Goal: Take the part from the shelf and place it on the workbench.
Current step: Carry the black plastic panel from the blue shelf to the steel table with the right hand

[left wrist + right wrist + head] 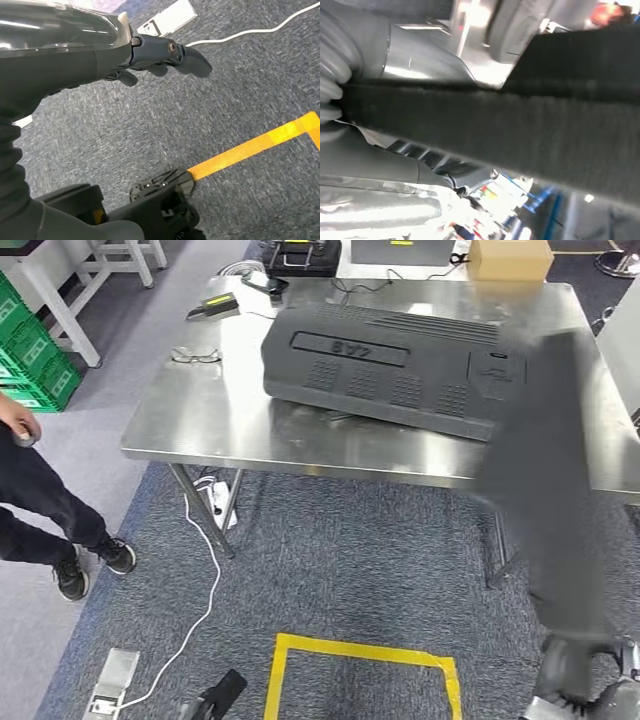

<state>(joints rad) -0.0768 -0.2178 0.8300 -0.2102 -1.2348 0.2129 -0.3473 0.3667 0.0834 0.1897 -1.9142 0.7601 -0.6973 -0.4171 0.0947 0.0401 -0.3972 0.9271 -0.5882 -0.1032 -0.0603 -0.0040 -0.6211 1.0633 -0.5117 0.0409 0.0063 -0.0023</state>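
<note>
A long dark grey felt-like part [543,490] stands nearly upright and blurred at the right of the head view, in front of the steel workbench [226,420]. My right hand [577,675] grips its lower end near the floor. In the right wrist view the same part [508,135] runs across the picture and hides most of the fingers. A second, larger dark grey moulded part [385,370] lies flat on the workbench. My left hand [223,690] hangs low over the carpet, its fingers [170,52] stretched out and holding nothing.
A person [38,500] in dark trousers stands at the left beside green crates [30,360]. On the bench lie glasses [195,356] and a black device [213,306], and behind the bench stands a cardboard box [509,258]. A white cable [200,580] and a yellow tape square [362,675] mark the floor.
</note>
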